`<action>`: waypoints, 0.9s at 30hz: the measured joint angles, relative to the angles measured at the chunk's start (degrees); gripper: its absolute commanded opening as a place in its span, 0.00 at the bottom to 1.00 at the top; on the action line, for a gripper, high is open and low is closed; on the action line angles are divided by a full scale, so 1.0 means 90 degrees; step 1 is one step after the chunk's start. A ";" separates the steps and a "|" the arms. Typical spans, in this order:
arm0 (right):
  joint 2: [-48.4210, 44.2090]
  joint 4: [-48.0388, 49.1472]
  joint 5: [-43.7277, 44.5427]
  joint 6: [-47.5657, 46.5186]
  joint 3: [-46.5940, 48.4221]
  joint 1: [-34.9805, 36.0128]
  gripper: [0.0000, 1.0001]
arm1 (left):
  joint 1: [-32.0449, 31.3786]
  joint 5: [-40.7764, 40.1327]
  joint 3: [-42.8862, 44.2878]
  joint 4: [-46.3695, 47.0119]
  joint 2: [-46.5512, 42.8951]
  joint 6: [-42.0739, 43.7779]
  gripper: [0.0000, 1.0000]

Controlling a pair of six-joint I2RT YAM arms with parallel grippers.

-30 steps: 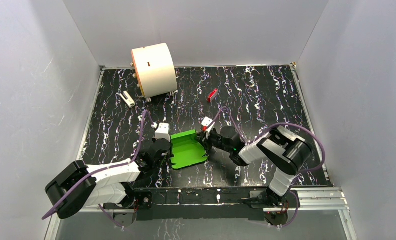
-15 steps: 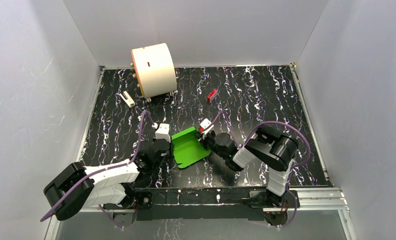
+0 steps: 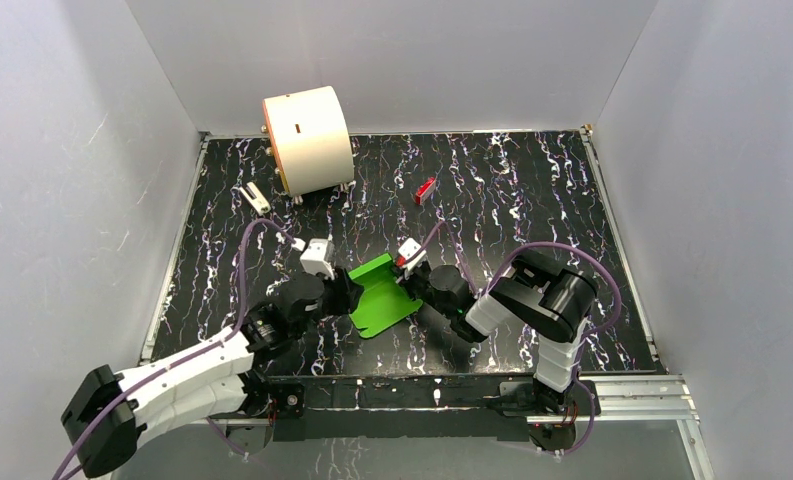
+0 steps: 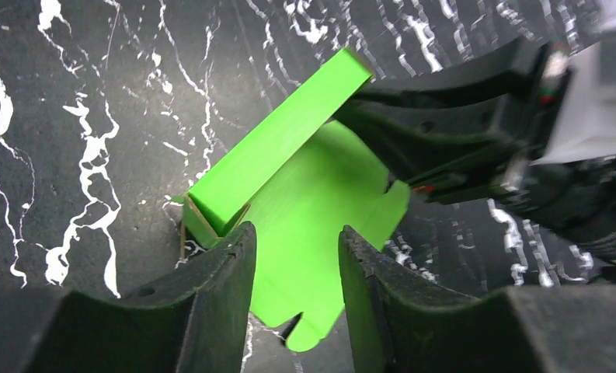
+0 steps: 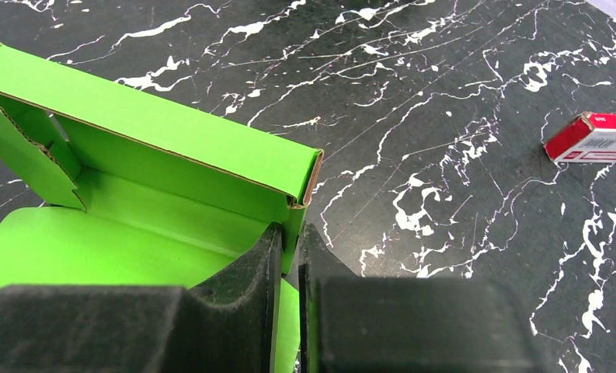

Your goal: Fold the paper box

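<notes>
The paper box is a bright green, part-folded card lying between the two arms. In the left wrist view the paper box has one long wall standing up along its far side and a notched flap lying flat. My left gripper is open just above that flap, one finger at each side, gripping nothing; from above the left gripper sits at the box's left edge. My right gripper is shut on the end of the box's raised side wall; from above the right gripper is at the box's right edge.
A large cream cylinder stands at the back left, with a small white piece lying in front of it. A small red block lies behind the box, also seen as the red block in the right wrist view. Grey walls surround the black marbled table.
My left gripper has opened and let go of the box's left edge, and the left arm has risen. The right gripper has closed further on the right wall. The box has turned slightly.
</notes>
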 measured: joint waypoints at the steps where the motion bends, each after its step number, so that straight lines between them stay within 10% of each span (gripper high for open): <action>1: 0.0000 -0.0002 -0.0049 -0.0022 0.0000 0.0000 0.05 | 0.0000 0.0007 0.0073 -0.0126 -0.0143 -0.0046 0.45; 11: 0.0000 0.0000 -0.0323 -0.0070 -0.0005 -0.0002 0.04 | 0.0000 -0.0328 0.1090 -0.1358 -0.0425 -0.0304 0.66; 27: -0.0002 0.0041 -0.0512 -0.0061 -0.0032 -0.0007 0.05 | 0.1481 0.0845 0.2635 -0.1090 0.3128 -0.0355 0.62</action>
